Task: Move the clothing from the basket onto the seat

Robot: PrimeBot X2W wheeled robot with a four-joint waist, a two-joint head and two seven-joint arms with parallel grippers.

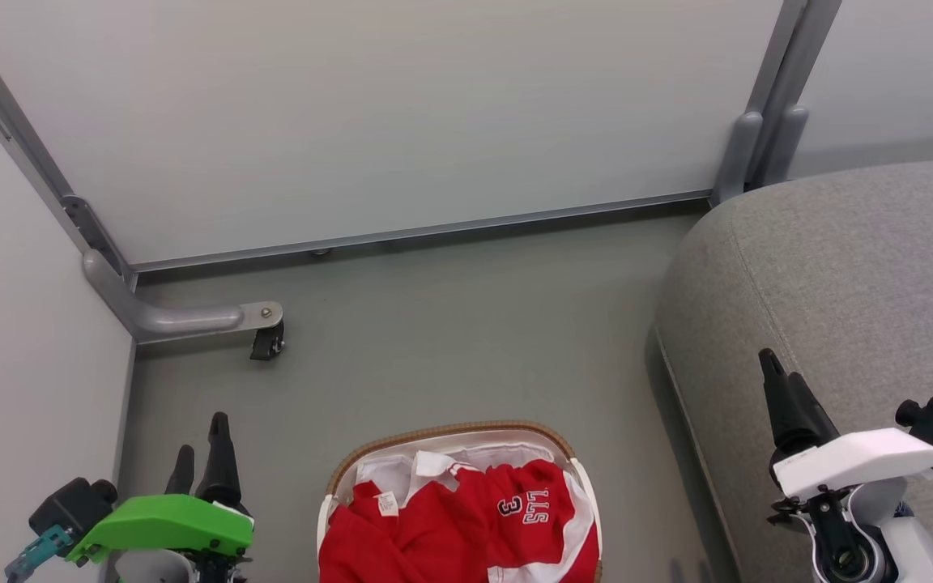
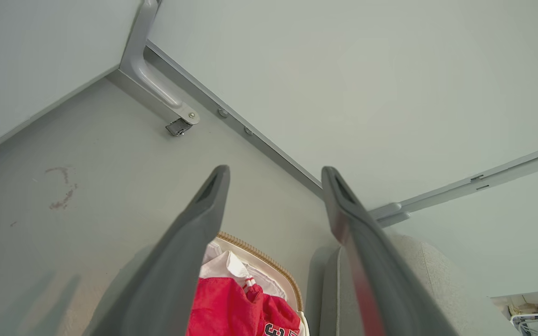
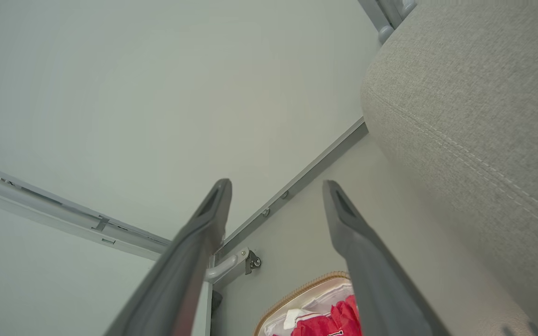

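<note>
Your left gripper (image 2: pixel 274 170) is rising from the bottom edge of the left wrist view with its 2 dark fingers spread wide and nothing between them, and your right gripper (image 3: pixel 276 183) is standing just as wide apart and just as bare in the right wrist view. In the head view the clothing (image 1: pixel 450 526) is lying bunched inside the basket (image 1: pixel 450 429) at the bottom centre of the frame, the lettering and the 3 facing up, while the seat (image 1: pixel 855 267) is filling the right side, well apart from the red fabric. Several things are threatening here. The 2 garments are lying heaped together, so 1 pinch is likely catching both, or only a loose fold that is going to slip. The white liner cloth (image 1: pixel 479 455) is sitting against the red fabric, and a deep grab is risking pulling it out too, or dragging the light basket along. The lower part of the basket is running off the frame, so you are judging the grasp half blind. A trailing sleeve is likely to sweep the floor (image 1: pixel 450 324) on the way across, and anything dropped near the seat's rounded edge is liable to slide off.
</note>
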